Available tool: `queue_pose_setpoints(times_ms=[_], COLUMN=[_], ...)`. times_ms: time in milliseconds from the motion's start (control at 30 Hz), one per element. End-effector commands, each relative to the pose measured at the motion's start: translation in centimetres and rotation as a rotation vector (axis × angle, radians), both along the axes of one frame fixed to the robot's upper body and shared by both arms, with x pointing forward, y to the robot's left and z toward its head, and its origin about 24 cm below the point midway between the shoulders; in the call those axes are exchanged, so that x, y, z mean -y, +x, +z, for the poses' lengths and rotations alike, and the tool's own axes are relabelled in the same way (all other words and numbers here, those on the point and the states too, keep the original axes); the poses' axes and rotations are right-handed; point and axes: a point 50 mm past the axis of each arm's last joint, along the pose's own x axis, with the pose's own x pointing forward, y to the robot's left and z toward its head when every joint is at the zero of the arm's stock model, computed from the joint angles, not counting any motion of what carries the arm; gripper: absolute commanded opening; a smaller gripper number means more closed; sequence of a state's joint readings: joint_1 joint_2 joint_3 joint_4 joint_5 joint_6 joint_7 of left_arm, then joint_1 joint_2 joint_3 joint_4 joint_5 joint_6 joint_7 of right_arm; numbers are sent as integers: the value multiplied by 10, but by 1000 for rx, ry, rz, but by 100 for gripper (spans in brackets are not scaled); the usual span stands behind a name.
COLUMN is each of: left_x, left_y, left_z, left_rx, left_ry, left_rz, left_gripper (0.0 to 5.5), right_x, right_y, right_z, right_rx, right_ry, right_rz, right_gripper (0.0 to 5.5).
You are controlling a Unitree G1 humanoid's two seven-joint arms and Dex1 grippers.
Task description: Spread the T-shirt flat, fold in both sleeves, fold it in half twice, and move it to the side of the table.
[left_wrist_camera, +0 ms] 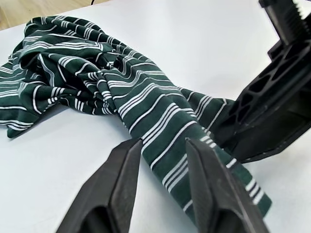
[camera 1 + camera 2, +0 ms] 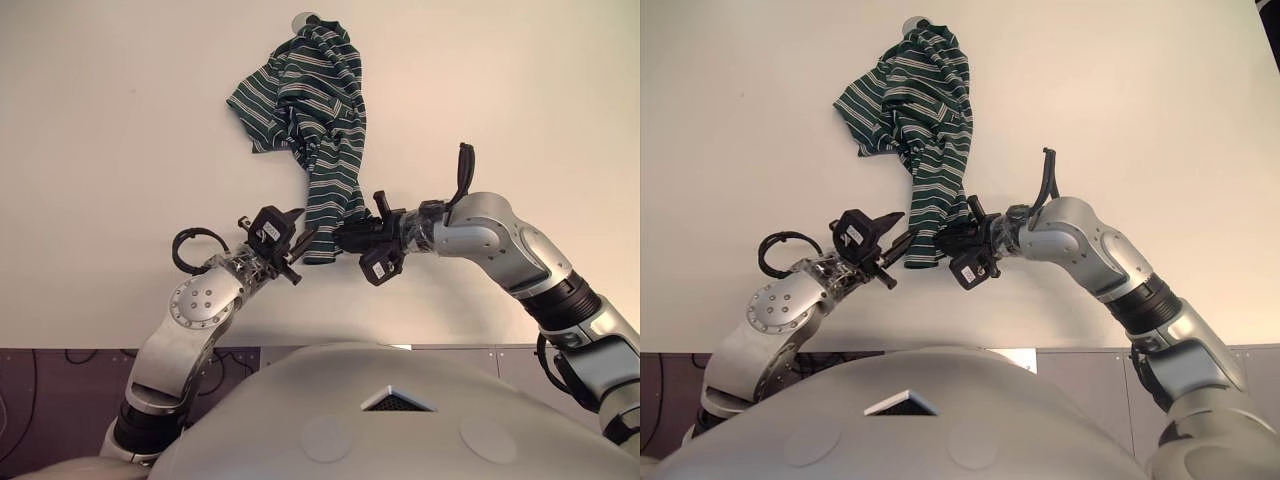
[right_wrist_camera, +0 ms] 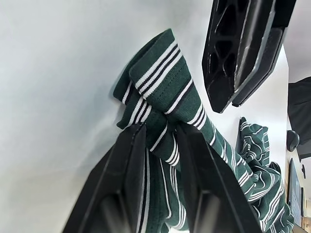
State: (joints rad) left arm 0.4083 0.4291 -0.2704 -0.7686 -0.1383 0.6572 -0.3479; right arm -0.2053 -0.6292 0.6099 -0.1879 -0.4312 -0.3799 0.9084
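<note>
A dark green T-shirt with white stripes lies crumpled on the white table. One narrow end trails toward me. My right gripper is shut on a bunched fold near that striped hem, coming in from the right. My left gripper is open at the same end from the left, its fingers straddling a flat strip of the cloth. The two grippers almost meet at the hem. The sleeves are lost in the folds.
A small grey round object peeks out behind the far end of the shirt. The table's front edge runs just before my arms. Bare white tabletop stretches to both sides of the shirt.
</note>
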Motion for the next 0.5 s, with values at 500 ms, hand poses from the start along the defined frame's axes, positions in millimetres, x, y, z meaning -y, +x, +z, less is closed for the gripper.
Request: queue_pose_setpoints(times_ms=[500], left_x=[-3], left_y=[3], left_z=[-4], left_rx=[-23], left_ry=[3], left_rz=[2], left_gripper=[161], right_x=[-10], right_y=[0], right_z=[-3], right_rx=[16], right_ry=[60], right_rz=[44], right_gripper=[179])
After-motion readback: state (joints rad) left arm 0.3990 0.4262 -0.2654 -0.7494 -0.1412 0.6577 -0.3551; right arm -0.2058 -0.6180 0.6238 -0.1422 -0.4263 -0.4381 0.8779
